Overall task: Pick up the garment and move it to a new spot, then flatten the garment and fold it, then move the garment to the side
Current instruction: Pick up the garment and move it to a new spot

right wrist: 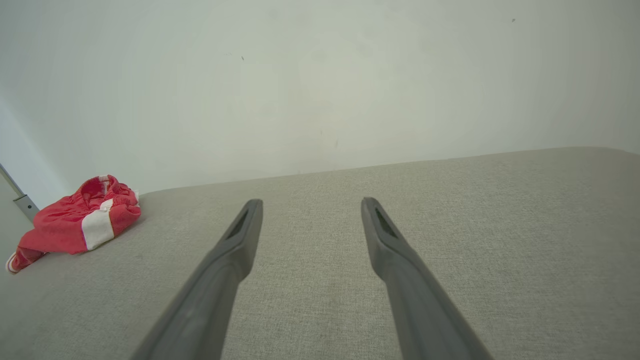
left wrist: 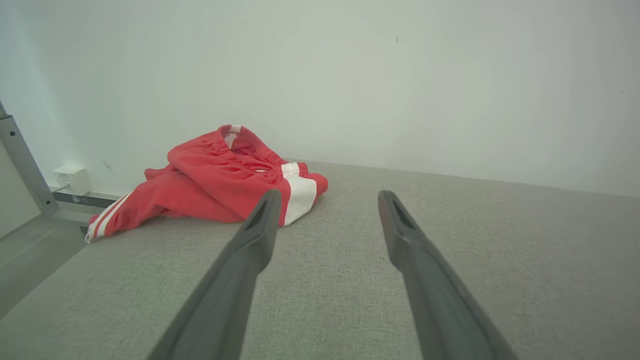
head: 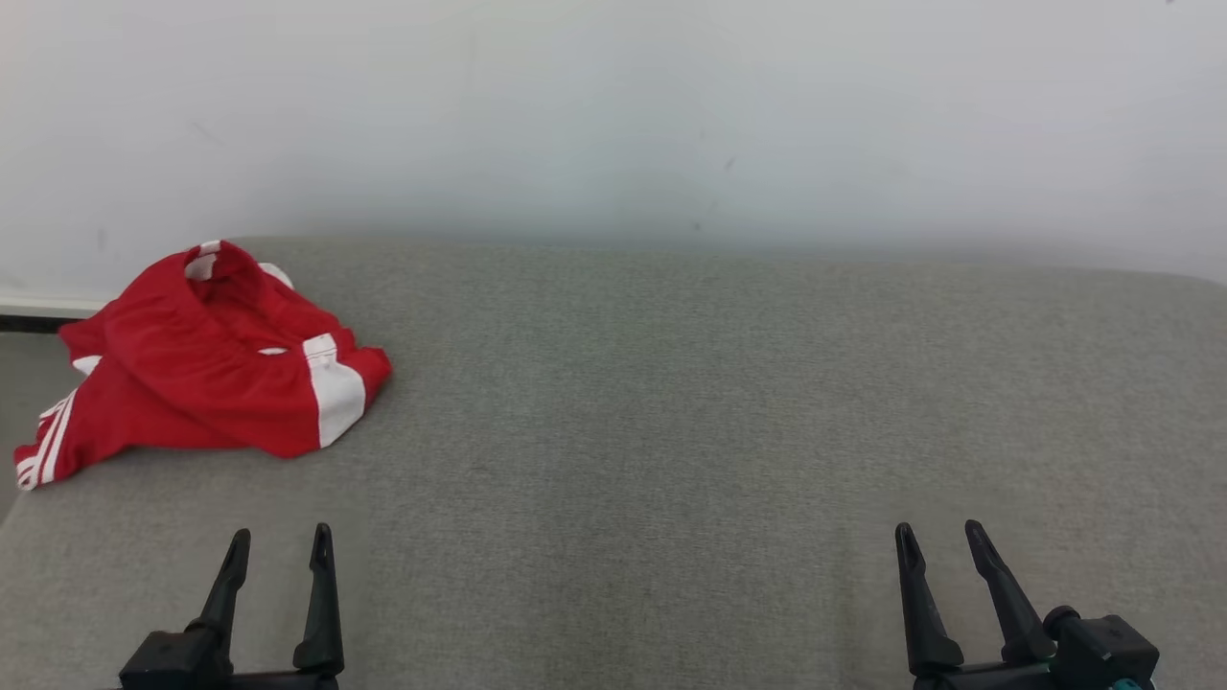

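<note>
A red garment (head: pixel 206 369) with white stripes lies crumpled at the far left corner of the grey fabric surface (head: pixel 671 402), one striped end hanging over the left edge. My left gripper (head: pixel 281 539) stands open near the front edge, well short of the garment, nothing between its fingers. Far to the right my right gripper (head: pixel 939 535) is open too and holds nothing. In the left wrist view the garment (left wrist: pixel 215 182) lies ahead and to the left of the open gripper (left wrist: pixel 327 197). The right wrist view shows the garment (right wrist: pixel 77 220) far off to the left of the open gripper (right wrist: pixel 310 205).
A plain white wall (head: pixel 613 115) runs right behind the grey surface. At the left, beyond the surface's edge, stand a metal post (left wrist: pixel 22 165) and a small white wall box (left wrist: pixel 72 179) above a dark skirting strip.
</note>
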Motion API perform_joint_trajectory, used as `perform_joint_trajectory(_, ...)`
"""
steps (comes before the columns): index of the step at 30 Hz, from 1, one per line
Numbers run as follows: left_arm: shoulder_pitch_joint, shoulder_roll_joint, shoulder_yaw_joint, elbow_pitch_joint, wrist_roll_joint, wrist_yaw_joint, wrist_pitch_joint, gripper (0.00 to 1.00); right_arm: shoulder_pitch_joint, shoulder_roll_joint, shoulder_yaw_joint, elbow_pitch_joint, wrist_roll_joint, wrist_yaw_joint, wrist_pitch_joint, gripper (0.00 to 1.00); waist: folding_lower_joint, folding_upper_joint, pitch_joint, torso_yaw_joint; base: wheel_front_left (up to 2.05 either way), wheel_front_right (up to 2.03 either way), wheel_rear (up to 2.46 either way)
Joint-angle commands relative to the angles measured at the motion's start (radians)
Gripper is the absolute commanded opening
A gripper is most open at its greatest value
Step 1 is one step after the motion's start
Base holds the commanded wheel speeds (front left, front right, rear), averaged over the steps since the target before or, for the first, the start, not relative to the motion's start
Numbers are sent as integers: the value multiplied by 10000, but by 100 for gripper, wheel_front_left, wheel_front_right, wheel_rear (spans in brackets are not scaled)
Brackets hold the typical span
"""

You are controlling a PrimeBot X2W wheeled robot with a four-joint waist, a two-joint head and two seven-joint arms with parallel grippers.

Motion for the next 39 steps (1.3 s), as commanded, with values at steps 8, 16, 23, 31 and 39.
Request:
perform_joint_trajectory(8, 50, 123, 93, 100, 46, 85, -12, 100, 127, 28, 7, 32, 71, -21, -7, 100, 0, 0, 69, 1989, 0, 0, 0)
perform_joint_trajectory(16, 112, 187, 251, 103, 4, 187, -11, 100, 4, 18, 67, 41, 79, -21, -9, 100, 0, 0, 226, 3348, 0, 0, 0)
perform_joint_trajectory(23, 145, 209, 456, -28, -93, 283, -11, 100, -226, -22, 328, 103, 64, -21, -7, 100, 0, 0, 450, 4052, 0, 0, 0)
perform_joint_trajectory(31, 514, 103, 752, -507, -206, 471, -11, 100, -723, -261, 759, 353, 231, -21, -7, 100, 0, 0, 698, 4177, 0, 0, 0)
perform_joint_trajectory(39, 536, 17, 785, -609, -200, 509, -12, 100, -911, -380, 848, 472, 366, -21, -7, 100, 0, 0, 730, 4163, 0, 0, 0)
